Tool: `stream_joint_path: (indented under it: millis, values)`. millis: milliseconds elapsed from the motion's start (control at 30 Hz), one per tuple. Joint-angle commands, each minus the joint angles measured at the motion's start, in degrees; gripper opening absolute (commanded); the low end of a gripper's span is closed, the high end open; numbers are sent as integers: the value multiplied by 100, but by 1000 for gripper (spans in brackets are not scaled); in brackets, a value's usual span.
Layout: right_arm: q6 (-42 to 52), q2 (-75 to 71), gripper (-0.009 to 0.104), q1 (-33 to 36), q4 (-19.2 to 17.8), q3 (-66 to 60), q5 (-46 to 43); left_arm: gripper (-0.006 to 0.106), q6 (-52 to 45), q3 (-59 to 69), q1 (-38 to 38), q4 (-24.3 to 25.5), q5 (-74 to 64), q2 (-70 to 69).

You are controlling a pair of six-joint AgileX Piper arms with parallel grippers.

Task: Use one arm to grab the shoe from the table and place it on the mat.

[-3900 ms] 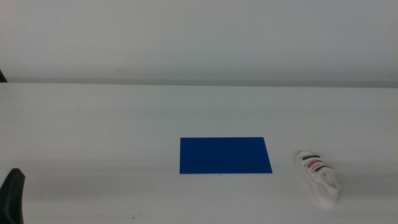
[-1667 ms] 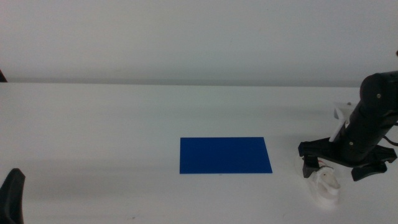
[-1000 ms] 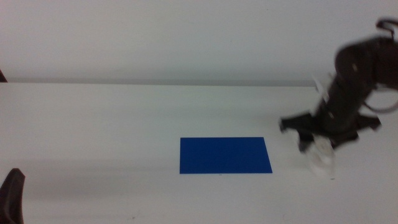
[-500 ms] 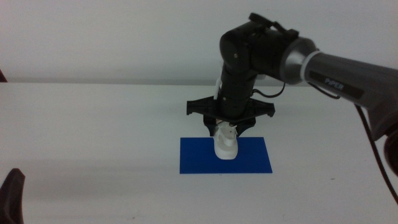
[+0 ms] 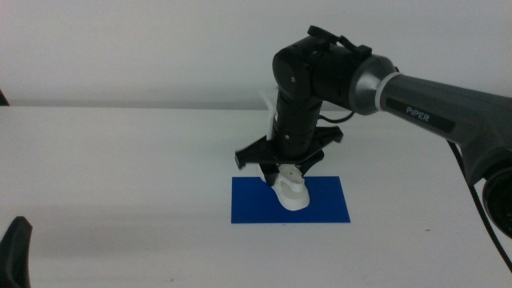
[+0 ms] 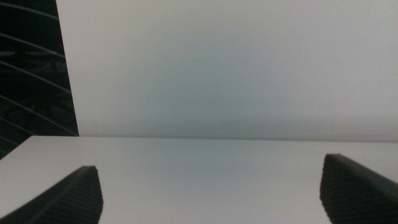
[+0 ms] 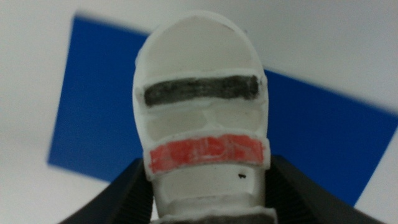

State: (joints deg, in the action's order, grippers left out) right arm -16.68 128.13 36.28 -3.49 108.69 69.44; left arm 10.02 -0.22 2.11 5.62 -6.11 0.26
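Now we see, from the middle camera, the right hand (image 5: pixel 290 171) holding the shoe (image 5: pixel 292 192) over the blue mat (image 5: pixel 328 206) on the white table (image 5: pixel 120 160). The left hand (image 5: pixel 14 254) waits raised at the near left edge.

From the left wrist, we see its dark fingers (image 6: pixel 81 196) spread wide.

From the right wrist, we see the shoe (image 7: pixel 202 118) pinched between the fingers (image 7: pixel 121 199), above the mat (image 7: pixel 93 118).

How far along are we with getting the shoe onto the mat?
Pickup and carry look done: the right gripper is shut on the shoe, low over the mat. Contact with the mat can't be confirmed. Left: release and retreat. The left gripper waits at the table's near edge.
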Motion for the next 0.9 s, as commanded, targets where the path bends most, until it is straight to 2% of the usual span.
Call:
stream_joint_path:
  millis: [0, 67, 200, 300, 433, 500, 567, 700, 867]
  values:
    - [1507, 6, -1, 20, 11, 61, 600, 94, 33, 244, 11, -3, 69, -235]
    - [2479, 16, -1, 20, -38, 61, 511, 94, 33, 244, 11, -3, 69, -235]
    - [3345, 16, -1, 20, -87, 61, 531, 94, 33, 244, 11, -3, 69, -235]
    - [4312, 16, -1, 20, 93, 61, 604, 94, 33, 244, 11, -3, 69, -235]
    - [6550, 16, -1, 20, 455, 61, 604, 94, 33, 244, 11, -3, 69, -235]
    - [7192, 16, -1, 20, 469, 61, 604, 94, 33, 244, 11, -3, 69, -235]
    - [7393, 16, -1, -2, 457, 61, 580, 94, 33, 244, 11, -3, 69, -235]
    - [7217, 16, -1, -76, 457, 61, 554, 94, 33, 244, 11, -3, 69, -235]
    - [6629, 40, -1, -133, 457, 33, 310, 94, 33, 244, 11, -3, 69, -235]
